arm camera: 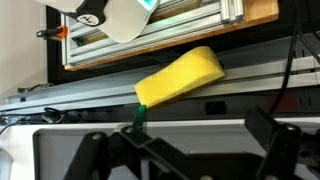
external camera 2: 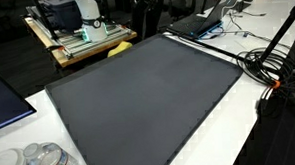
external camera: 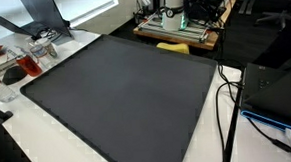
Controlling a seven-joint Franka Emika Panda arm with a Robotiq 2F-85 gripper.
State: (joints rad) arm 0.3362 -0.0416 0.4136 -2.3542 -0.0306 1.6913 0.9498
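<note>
Hand point(arm camera: 185, 150) empty and spread wide, enough to straddle yellow sponge point(arm camera: 180, 78), lying askew at twelve o'clock by table's point(external camera: 51, 141) far edge, just beyond dark mat point(external camera: 126, 92).

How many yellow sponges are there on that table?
1. The yellow sponge lies just beyond the dark mat's far edge, in front of a wooden board carrying equipment, ahead of the open tool. No other shows; clutter could hide more.
</note>
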